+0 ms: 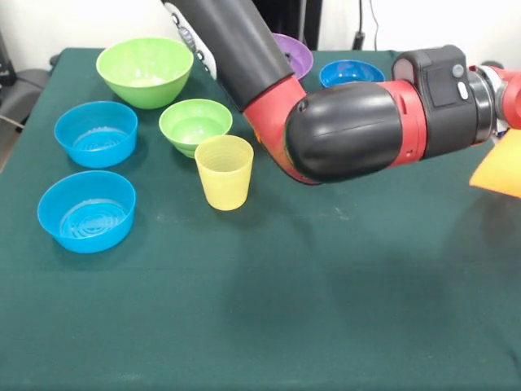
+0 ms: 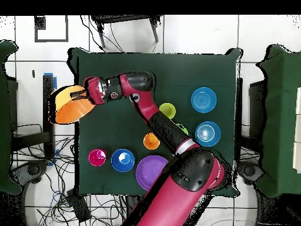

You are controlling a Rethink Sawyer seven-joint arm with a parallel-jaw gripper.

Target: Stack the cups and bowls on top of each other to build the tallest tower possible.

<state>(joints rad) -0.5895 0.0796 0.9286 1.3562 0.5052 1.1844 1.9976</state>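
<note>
In the overhead view my gripper (image 2: 83, 95) is at the table's left edge, shut on the rim of the huge orange bowl (image 2: 68, 107), which is tilted and hangs partly past the edge. In the front view only a part of this bowl (image 1: 498, 171) shows at the right edge, and the gripper is out of frame. The yellow cup (image 1: 224, 171) stands upright mid-table next to the small green bowl (image 1: 195, 124). The large green bowl (image 1: 145, 69) is behind them. Two light blue bowls (image 1: 96, 133) (image 1: 86, 210) sit at the left. The orange cup (image 2: 151, 141) and the pink cup (image 2: 97, 157) stand near the robot's side.
The purple bowl (image 2: 151, 172) and the small dark blue bowl (image 2: 123, 159) sit near the robot's base. My arm (image 1: 350, 126) reaches low across the table (image 1: 326, 309), hiding part of the purple bowl in the front view. Chairs stand around the table.
</note>
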